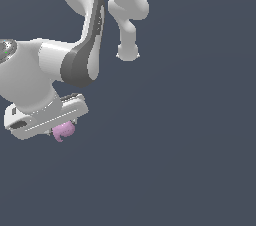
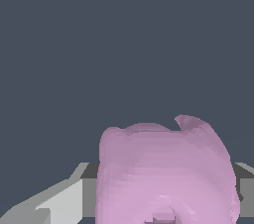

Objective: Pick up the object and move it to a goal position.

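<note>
The object (image 1: pixel 63 130) is a small pink-lilac lumpy thing with a curved nub. In the exterior view it hangs just under the white gripper (image 1: pixel 62 124) at the exterior view's lower left. The gripper's fingers are hidden behind the hand and the object there. In the wrist view the object (image 2: pixel 166 173) fills the space between grey finger parts (image 2: pixel 64 203) that stand on both sides of it. The gripper is shut on the object and holds it up against a plain dark background.
The white and grey arm (image 1: pixel 75 55) bends across the upper left of the exterior view. All around is a plain dark blue-grey surface with no other thing in view.
</note>
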Robot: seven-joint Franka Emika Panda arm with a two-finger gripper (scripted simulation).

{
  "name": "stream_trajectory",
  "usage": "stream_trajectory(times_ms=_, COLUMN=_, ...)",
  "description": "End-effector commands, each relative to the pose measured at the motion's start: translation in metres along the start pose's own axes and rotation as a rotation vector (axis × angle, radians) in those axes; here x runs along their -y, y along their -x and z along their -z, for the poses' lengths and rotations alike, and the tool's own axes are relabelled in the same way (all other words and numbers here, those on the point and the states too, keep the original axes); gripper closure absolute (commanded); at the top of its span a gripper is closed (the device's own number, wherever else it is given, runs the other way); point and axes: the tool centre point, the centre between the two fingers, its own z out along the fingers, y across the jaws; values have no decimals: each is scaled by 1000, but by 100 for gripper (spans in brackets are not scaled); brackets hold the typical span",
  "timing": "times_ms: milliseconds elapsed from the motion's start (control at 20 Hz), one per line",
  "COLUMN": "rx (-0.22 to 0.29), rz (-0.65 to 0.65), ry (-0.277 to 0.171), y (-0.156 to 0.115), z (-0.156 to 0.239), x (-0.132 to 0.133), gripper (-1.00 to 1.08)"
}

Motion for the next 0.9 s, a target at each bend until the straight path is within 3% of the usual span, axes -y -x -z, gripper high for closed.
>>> stream_trajectory(times_ms=0, rx=0, rz=0, ry=0, y=-2, z=6, x=-8, gripper=108)
stream_trajectory(times_ms=850, rx=0, rz=0, ry=0, y=-7, z=19, x=-29, gripper=108)
